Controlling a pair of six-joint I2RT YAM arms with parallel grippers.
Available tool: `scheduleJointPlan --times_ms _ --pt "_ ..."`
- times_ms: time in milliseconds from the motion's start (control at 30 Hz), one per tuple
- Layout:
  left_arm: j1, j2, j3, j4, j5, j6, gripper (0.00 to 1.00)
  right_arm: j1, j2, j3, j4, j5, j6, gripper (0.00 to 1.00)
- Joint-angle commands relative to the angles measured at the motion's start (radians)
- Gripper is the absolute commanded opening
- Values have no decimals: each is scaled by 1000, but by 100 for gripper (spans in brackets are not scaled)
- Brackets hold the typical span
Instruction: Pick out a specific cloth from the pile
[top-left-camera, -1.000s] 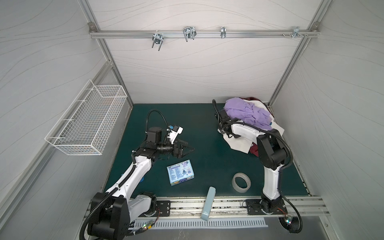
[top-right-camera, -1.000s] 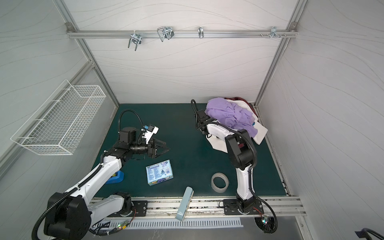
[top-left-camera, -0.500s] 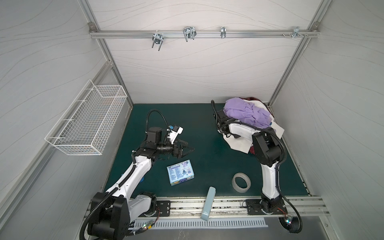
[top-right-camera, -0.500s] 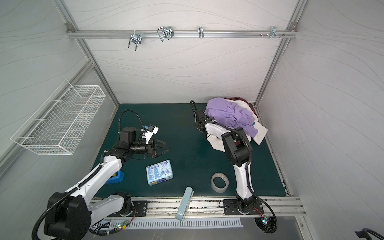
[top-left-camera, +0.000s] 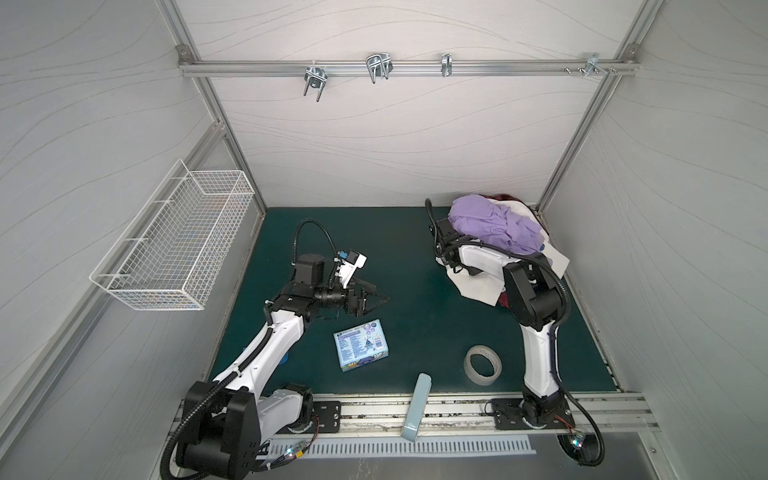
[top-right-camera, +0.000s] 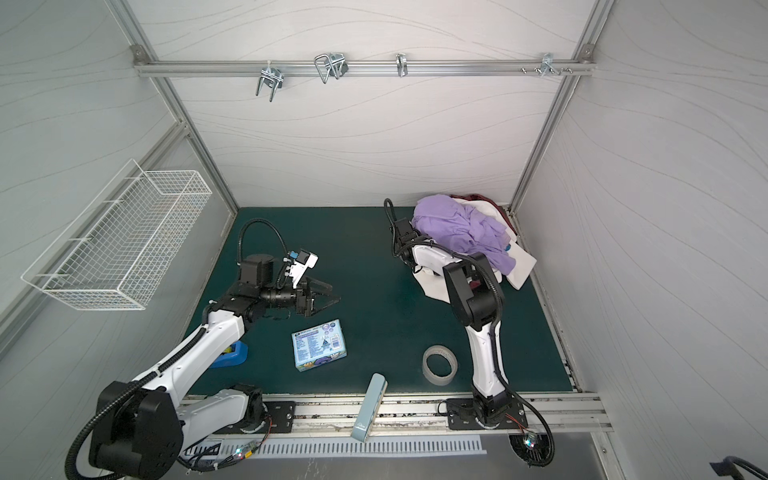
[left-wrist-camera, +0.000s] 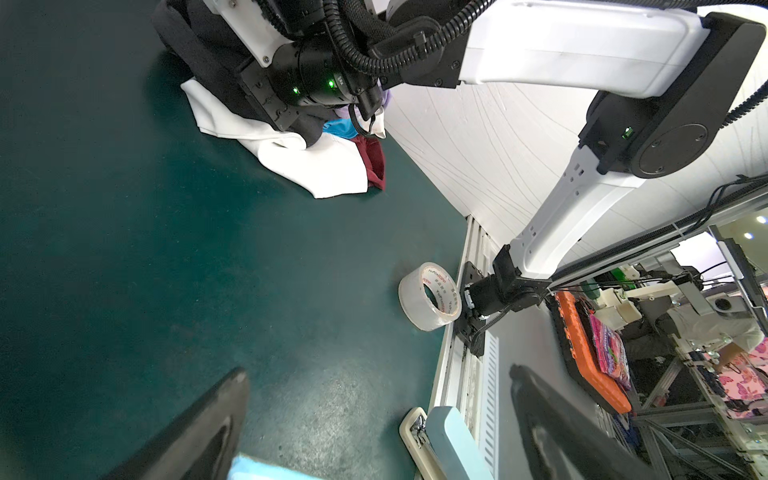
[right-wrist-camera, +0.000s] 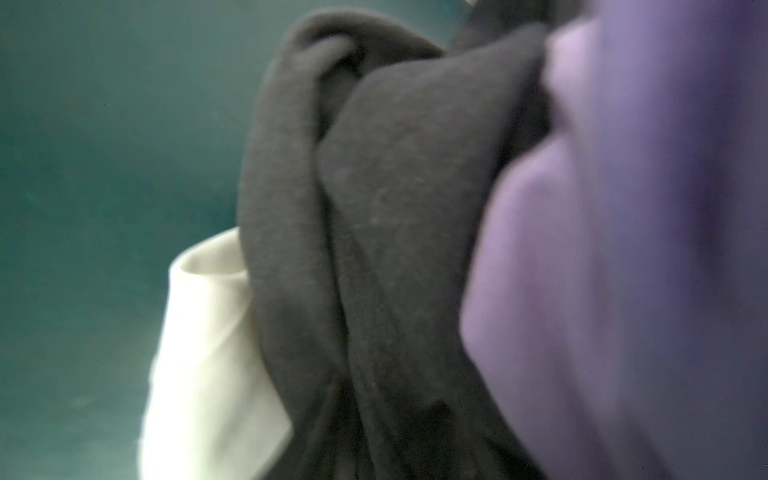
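Nine entries, left to right. Basket (top-left-camera: 178, 241): white wire, hung on the left wall, off the tabletop (top-left-camera: 415, 266). Left fingers (left-wrist-camera: 195, 432): spread wide with nothing between them, hovering near the box (top-left-camera: 360, 345); no change over the last second. Box: pale blue, printed, lying flat. Case (top-left-camera: 415, 409): light blue, half on the front rail. Tape roll (top-left-camera: 482, 365): flat on the mat near the right arm's base. Right arm (top-left-camera: 536, 291): the one item that has changed. Its elbow has shifted slightly and its wrist has edged a little toward the back wall along the pile's left edge, into the fabric. Judged meaning: the approach is over and the grasp itself is in hand, with the pull-out not yet begun. Right fingers: buried in fabric in every view, so whether they are clenched or released cannot be told. Pile (top-left-camera: 552, 262): heaped in the back right corner, with the lilac garment (top-left-camera: 490, 224) on top, the white cloth (top-left-camera: 478, 289) spread beneath and the maroon garment (left-wrist-camera: 374, 162) by the wall. Cloth (right-wrist-camera: 395, 216): charcoal, at the pile's left edge, under the lilac garment and over the white cloth. In the left wrist view it wraps round the right arm's tip. In the right wrist view its bunched folds fill the middle, close against the camera. It therefore lies at, and probably between, the right fingers, well apart from the left fingers. Likely snag: the lilac garment resting on it may drag along.
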Motion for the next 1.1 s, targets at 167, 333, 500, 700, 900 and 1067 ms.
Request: scheduleJointPlan --times_ms 167,333,500,700,900,1067 --pt "-1 -3 32 5 21 21 99 -22 -30 17 -42 62 -5 0" --pt "-2 -17 28 9 21 21 99 -11 -145 -11 -40 86 -29 0" --pt "-6 -40 22 9 19 21 99 -9 -235 -28 -50 99 -35 0" --pt "-11 -60 16 6 14 24 99 -7 -312 -36 -56 121 -56 0" --pt "-16 -75 12 3 9 28 99 -7 -360 -21 -56 155 -88 0" --pt "-23 -82 13 -15 -3 43 99 4 -407 -12 -44 204 -143 0"
